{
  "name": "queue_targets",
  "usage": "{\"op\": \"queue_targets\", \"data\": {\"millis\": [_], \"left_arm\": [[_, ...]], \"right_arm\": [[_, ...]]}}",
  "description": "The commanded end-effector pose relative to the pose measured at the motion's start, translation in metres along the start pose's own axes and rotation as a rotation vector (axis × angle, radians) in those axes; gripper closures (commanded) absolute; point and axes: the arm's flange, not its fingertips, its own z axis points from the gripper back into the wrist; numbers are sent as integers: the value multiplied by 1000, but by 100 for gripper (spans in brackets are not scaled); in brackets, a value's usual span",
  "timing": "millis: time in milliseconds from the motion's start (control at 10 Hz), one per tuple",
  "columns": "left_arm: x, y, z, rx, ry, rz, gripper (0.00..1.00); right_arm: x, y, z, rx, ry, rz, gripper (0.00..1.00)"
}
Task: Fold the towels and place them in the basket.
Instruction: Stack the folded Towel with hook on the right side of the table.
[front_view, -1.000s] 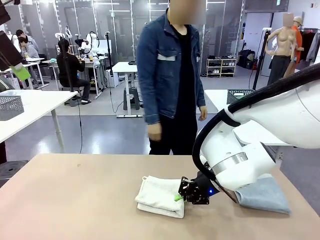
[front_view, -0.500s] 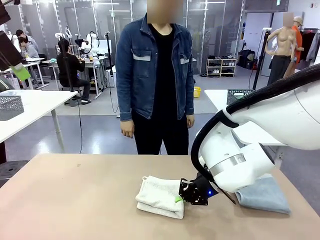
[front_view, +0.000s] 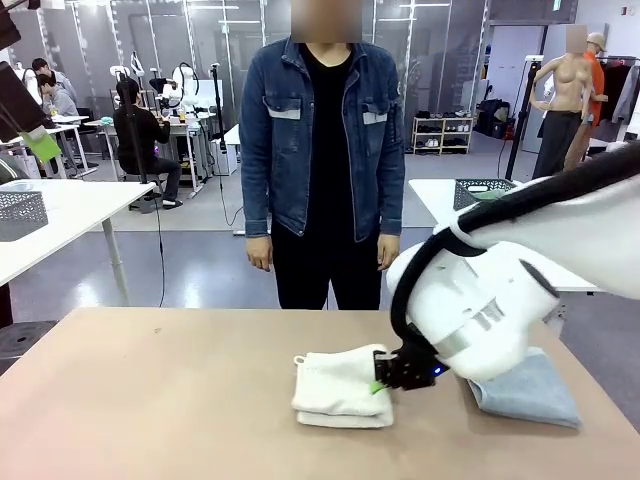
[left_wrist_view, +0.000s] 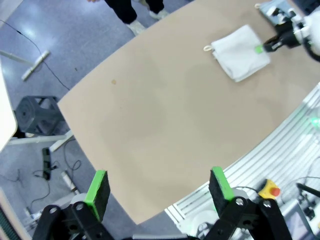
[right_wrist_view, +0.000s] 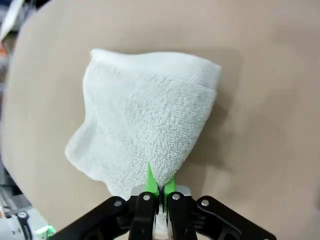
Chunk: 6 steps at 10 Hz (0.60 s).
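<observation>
- The right gripper (front_view: 378, 386) was clamped on the near-right edge of the cream-white towel (front_view: 342, 392), its green pads (right_wrist_view: 150, 179) pinched tight together on the cloth with no gap between them.
- In the right wrist view the same right gripper (right_wrist_view: 159, 190) held one corner of the cream-white towel (right_wrist_view: 145, 135), and the rest of the cloth spread away from the fingers over the tan counter (right_wrist_view: 260, 100).
- The cream-white towel lay folded into a thick pad on the counter (front_view: 150, 400), right of centre and about midway between the robot's edge and the far edge, with a small loop at its far-left corner.
- The pale blue-grey towel (front_view: 525, 390) lay on the counter at the right, just beyond the right arm (front_view: 490, 310) and partly hidden by it.
- The left gripper (left_wrist_view: 157, 192) hung high above the left part of the counter with its fingers wide apart and nothing between them.
- A person (front_view: 325, 160) in a denim jacket stood at the far side of the counter, arms hanging down.
- A dark mesh basket (front_view: 482, 192) stood on a white table behind, at the far right.
</observation>
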Motion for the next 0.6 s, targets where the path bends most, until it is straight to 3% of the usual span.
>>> {"op": "queue_targets", "data": {"millis": [0, 100, 500], "left_arm": [[-1, -1, 3, -5, 12, 10, 0], [-1, -1, 3, -5, 12, 10, 0], [-1, -1, 3, -5, 12, 10, 0]], "right_arm": [[15, 5, 68, -94, -33, 154, 95], [23, -2, 89, -128, -18, 258, 95], [58, -51, 152, -127, 31, 360, 95]]}}
